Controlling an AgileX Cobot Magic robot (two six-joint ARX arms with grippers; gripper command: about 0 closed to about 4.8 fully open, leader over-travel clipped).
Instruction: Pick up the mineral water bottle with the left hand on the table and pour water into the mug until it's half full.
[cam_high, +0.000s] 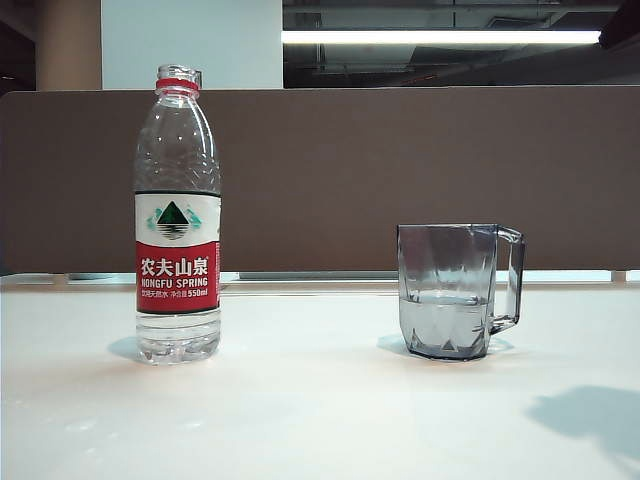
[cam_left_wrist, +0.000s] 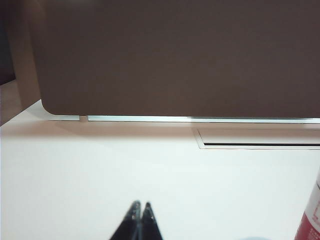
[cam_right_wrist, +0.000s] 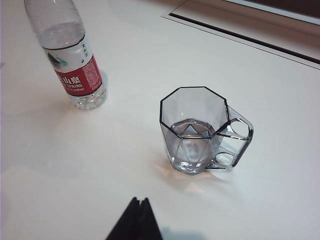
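The mineral water bottle (cam_high: 177, 215) stands upright and uncapped on the white table (cam_high: 300, 420), left of centre, with a little water at its bottom. It also shows in the right wrist view (cam_right_wrist: 67, 55) and as a red sliver (cam_left_wrist: 311, 215) in the left wrist view. The smoky faceted mug (cam_high: 450, 290) stands to the right, handle pointing right, holding water to under half its height (cam_right_wrist: 197, 132). My left gripper (cam_left_wrist: 141, 205) is nearly shut, low over bare table, away from the bottle. My right gripper (cam_right_wrist: 140, 200) is shut and empty, above the table short of the mug.
A brown partition wall (cam_high: 400, 170) runs along the table's far edge. A slotted cable tray (cam_left_wrist: 260, 140) is set into the tabletop near that wall. A shadow (cam_high: 590, 415) lies on the table at the front right. Only my right arm shows in the exterior view.
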